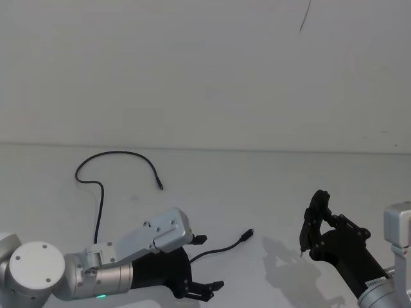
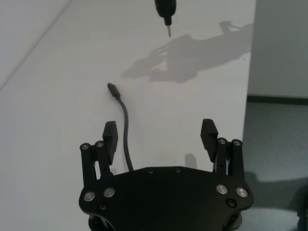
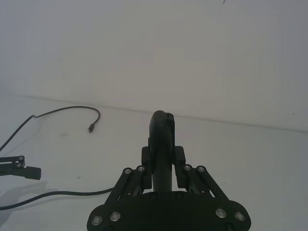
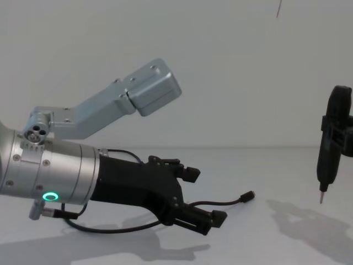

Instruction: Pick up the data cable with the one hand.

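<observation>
Head view: left gripper (image 1: 207, 263), fingers (image 2: 110, 134) spread wide, is held low over the white table (image 1: 257, 192), astride the data cable (image 1: 119, 153) near one plug (image 1: 249, 233). At the right, right gripper (image 3: 162, 156) is clenched on a black pen-like tool (image 3: 161, 125). Farther off, the cable is looped toward the wall (image 1: 205, 64).

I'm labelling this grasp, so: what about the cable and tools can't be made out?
- Head view: data cable middle, hidden under the left tool and arm.
- Left wrist view: cable runs beneath the tool's body.
- Right wrist view: pen tip, hidden behind the right tool.
- Chest view: right tool, cut by the edge.
</observation>
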Available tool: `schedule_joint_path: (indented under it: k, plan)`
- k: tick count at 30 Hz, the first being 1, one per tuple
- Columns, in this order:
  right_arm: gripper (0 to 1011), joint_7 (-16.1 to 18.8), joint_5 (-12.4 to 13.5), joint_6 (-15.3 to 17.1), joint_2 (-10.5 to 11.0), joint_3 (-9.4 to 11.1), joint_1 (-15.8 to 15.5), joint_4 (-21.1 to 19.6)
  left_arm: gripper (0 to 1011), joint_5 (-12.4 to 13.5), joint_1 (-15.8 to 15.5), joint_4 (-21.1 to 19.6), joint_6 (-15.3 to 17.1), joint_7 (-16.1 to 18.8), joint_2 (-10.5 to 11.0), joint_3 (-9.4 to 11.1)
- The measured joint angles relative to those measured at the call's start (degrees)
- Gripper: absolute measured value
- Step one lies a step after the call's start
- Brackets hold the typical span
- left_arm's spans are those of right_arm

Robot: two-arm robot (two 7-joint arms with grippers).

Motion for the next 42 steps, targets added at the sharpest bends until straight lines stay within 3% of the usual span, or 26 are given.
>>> schedule_joint_path:
  k: [19, 42]
  plan:
    - [269, 0.0, 0.0, 0.0, 0.0, 0.0, 0.0, 0.0, 1001, -0.5, 0.3, 3.0, 0.3, 1.8, -1.1, -2.3]
    - [269, 0.0, 0.0, 0.0, 0.0, 0.0, 0.0, 0.0, 1001, -2.4, 1.0, 7.5, -0.7, 3.4, -5.1, -3.2]
